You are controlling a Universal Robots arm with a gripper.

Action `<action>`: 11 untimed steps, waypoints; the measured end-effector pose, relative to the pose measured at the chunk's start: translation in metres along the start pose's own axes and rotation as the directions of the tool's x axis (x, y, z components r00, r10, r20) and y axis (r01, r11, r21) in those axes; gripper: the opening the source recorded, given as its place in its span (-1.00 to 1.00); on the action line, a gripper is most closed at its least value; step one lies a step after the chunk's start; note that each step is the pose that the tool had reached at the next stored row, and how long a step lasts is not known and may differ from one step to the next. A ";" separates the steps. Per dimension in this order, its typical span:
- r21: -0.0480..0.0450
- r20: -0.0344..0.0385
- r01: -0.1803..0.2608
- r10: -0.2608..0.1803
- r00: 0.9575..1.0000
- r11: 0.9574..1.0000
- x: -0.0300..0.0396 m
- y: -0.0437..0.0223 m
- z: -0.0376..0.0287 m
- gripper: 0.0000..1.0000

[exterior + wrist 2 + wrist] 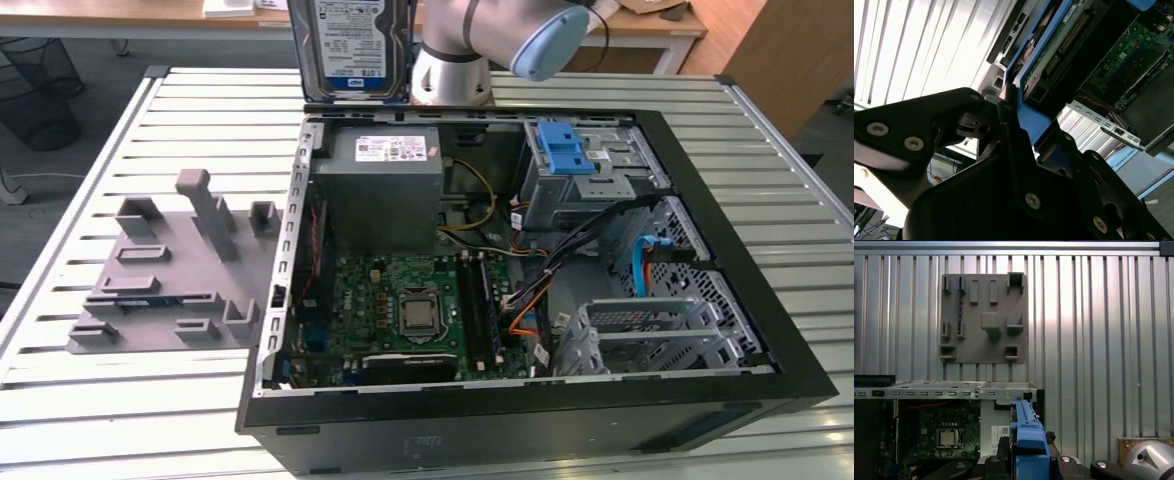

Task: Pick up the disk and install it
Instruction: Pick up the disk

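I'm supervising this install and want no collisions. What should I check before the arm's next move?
1. Disk off the table: ok, held upright by the gripper at the computer case's far edge in the exterior view.
2. Tool clamped on the disk's blue carrier frame: ok.
3. Case side open: ok, motherboard exposed.
4. Silver drive cage empty: ok, as far as it shows.
5. Cables clear of that cage: cannot tell; they lie right beside it.
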State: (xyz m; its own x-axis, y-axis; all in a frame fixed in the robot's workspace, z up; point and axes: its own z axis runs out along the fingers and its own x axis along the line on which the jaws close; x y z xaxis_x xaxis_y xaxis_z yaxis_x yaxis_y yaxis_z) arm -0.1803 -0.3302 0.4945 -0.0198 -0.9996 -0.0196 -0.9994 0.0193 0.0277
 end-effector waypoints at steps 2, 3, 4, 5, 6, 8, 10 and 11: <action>0.000 0.000 0.000 0.000 1.000 1.000 0.0005 0.0000 0.0000 -0.26; 0.000 0.000 0.000 0.000 1.000 1.000 0.0007 0.0000 0.0000 -0.26; 0.000 0.000 0.000 0.000 1.000 1.000 0.0009 0.0000 -0.0001 -0.26; 0.000 0.000 0.000 0.000 1.000 1.000 0.0012 0.0000 -0.0001 -0.26; 0.000 0.000 0.000 0.000 1.000 1.000 0.0014 0.0000 0.0000 -0.26; 0.000 0.000 0.000 0.000 1.000 1.000 0.0018 0.0000 -0.0001 -0.26; 0.000 0.000 0.000 0.000 1.000 1.000 0.0023 0.0000 -0.0001 -0.26; 0.000 0.000 0.000 0.000 1.000 1.000 0.0026 0.0000 -0.0001 -0.26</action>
State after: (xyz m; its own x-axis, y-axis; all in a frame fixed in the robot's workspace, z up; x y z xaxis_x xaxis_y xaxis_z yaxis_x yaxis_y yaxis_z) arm -0.1803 -0.3328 0.4945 -0.0199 -0.9996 -0.0196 -0.9994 0.0193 0.0277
